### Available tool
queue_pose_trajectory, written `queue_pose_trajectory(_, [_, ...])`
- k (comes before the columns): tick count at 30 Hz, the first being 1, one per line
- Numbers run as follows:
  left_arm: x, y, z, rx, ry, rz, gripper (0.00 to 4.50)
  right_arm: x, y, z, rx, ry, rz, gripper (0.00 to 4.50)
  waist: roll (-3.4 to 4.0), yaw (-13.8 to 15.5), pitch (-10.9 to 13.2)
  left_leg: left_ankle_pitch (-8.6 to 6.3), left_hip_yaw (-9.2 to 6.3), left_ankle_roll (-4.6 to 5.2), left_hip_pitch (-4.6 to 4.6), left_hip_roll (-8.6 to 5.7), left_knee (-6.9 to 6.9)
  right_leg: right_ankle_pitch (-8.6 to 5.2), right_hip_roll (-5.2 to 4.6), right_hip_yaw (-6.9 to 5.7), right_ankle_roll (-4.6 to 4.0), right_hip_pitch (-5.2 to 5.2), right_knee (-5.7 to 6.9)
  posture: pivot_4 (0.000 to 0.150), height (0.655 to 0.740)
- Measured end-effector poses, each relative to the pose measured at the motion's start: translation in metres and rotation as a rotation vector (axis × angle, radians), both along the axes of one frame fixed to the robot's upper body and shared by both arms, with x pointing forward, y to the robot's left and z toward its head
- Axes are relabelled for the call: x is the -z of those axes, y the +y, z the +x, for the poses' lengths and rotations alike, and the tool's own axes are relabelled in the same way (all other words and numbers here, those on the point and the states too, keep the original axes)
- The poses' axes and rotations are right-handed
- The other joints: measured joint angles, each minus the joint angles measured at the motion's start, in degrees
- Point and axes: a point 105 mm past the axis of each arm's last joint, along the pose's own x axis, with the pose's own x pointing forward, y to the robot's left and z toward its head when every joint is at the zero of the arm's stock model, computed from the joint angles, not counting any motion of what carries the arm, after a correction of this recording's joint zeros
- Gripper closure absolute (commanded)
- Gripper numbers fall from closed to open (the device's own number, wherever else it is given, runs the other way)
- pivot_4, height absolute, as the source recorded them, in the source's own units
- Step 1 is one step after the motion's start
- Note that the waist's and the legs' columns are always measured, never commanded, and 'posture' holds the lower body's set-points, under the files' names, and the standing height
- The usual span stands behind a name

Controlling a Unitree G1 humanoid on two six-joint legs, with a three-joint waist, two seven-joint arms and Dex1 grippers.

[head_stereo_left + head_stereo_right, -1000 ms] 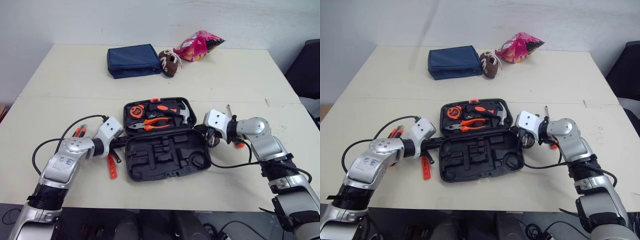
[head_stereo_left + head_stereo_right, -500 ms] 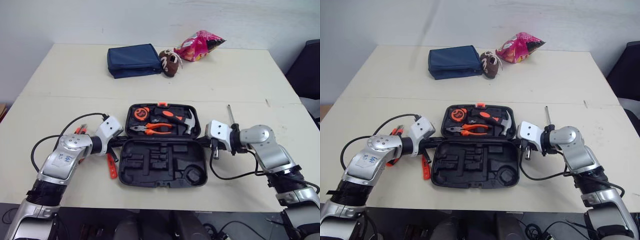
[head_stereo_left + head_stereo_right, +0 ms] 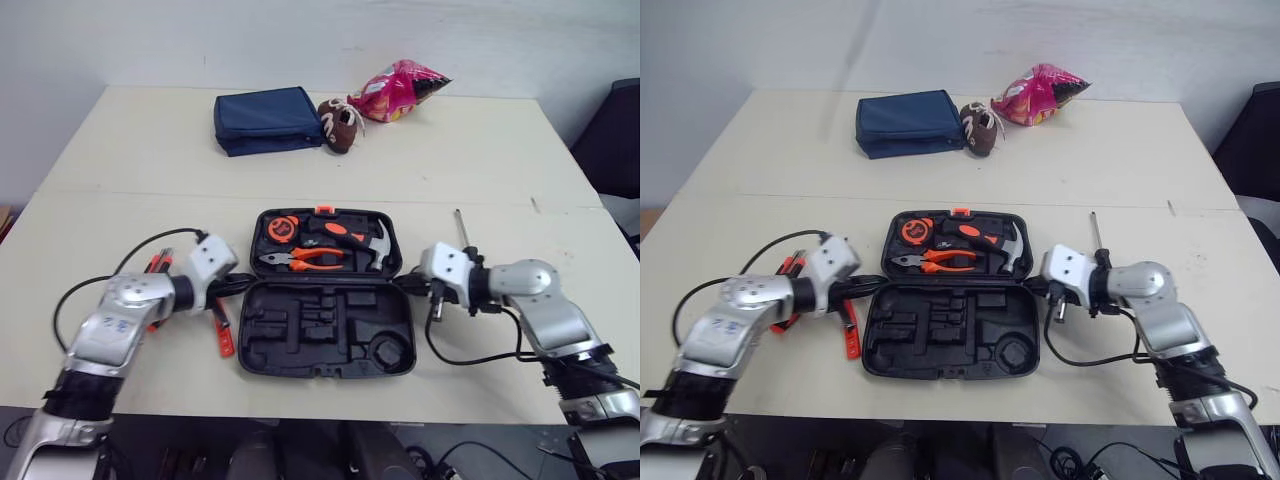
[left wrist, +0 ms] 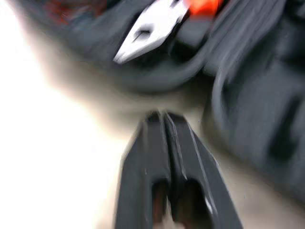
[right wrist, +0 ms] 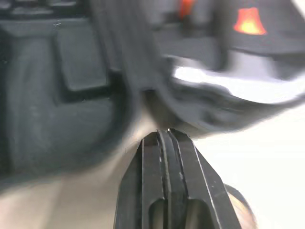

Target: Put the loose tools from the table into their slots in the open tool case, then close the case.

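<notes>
The black tool case [image 3: 325,345] lies open and square near the table's front edge. Its far half holds orange-handled pliers [image 3: 312,258], a hammer [image 3: 368,240] and a tape measure [image 3: 277,227]; the near half shows bare slots. My left gripper [image 3: 243,283] is shut and empty, its tip at the case's left side by the hinge. On the opposite side my right gripper [image 3: 408,283] is shut and empty too. An orange-handled tool [image 3: 223,336] lies loose left of the case. A screwdriver shaft [image 3: 460,226] sticks out behind my right arm.
A red-orange tool [image 3: 156,266] lies partly under my left arm. At the far side of the table are a navy pouch [image 3: 266,121], a brown toy shoe [image 3: 338,125] and a pink snack bag [image 3: 402,90]. Black cables loop beside both wrists.
The case has turned from a slanted position to lie square to the table edge. Both grippers have since drawn back slightly outward from its sides.
</notes>
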Motion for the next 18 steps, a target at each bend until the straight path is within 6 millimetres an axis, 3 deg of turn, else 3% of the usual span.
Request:
queue_pose_trajectory(2, [-0.008,0.017,-0.008,-0.026,-0.023,-0.007,4.45,-0.011,-0.015,-0.008,0.010,-0.016,0.017,4.50,0.00,0.0,0.0,0.00,-0.02,0.00,-0.04,0.01,-0.04,0.00,0.00,-0.02,0.00,-0.02,-0.05,0.150,0.7400])
queue_pose_trajectory(4, [-0.021,0.057,-0.025,-0.117,-0.065,-0.013,4.22,-0.024,-0.048,-0.026,0.065,-0.028,0.064,4.50,0.00,0.1,0.0,0.00,-0.05,0.00,-0.08,0.00,-0.11,0.00,-0.02,-0.08,0.00,-0.05,-0.12,0.150,0.7400])
queue_pose_trajectory(7, [-0.045,0.122,-0.041,-0.342,-0.176,-0.057,3.22,-0.032,-0.099,-0.046,0.232,-0.049,0.117,3.54,-0.03,0.2,0.0,-0.02,-0.11,0.03,0.01,0.01,-0.13,0.00,0.00,-0.15,-0.01,0.15,-0.31,0.150,0.7400])
queue_pose_trajectory(10, [-0.060,0.172,-0.059,-0.527,-0.263,-0.078,1.84,-0.021,-0.134,-0.068,0.360,-0.061,0.115,2.06,-0.04,0.2,0.0,-0.12,-0.16,0.16,0.60,-0.06,-0.48,0.01,-0.04,-0.24,-0.01,0.92,-0.80,0.150,0.7400])
queue_pose_trajectory(11, [-0.059,0.193,-0.069,-0.607,-0.276,-0.076,1.36,-0.013,-0.143,-0.077,0.393,-0.060,0.110,1.53,-0.11,0.2,0.0,-0.15,-0.10,0.19,0.79,-0.15,-0.85,0.01,-0.09,-0.20,0.00,1.04,-0.97,0.150,0.7400])
queue_pose_trajectory(14, [-0.040,0.228,-0.097,-0.732,-0.211,-0.013,0.01,0.001,-0.171,-0.097,0.507,-0.063,0.100,0.01,-0.11,0.0,0.0,-0.24,0.04,0.11,0.91,-0.15,-1.07,0.01,-0.09,-0.12,0.00,1.07,-1.15,0.150,0.7400])
queue_pose_trajectory(18, [-0.026,0.268,-0.128,-0.895,-0.165,0.021,0.01,0.010,-0.216,-0.122,0.665,-0.042,0.059,0.01,-0.19,-0.1,0.0,-0.29,0.12,0.09,0.91,-0.06,-1.11,-0.01,-0.06,-0.11,-0.02,1.01,-1.22,0.150,0.7400])
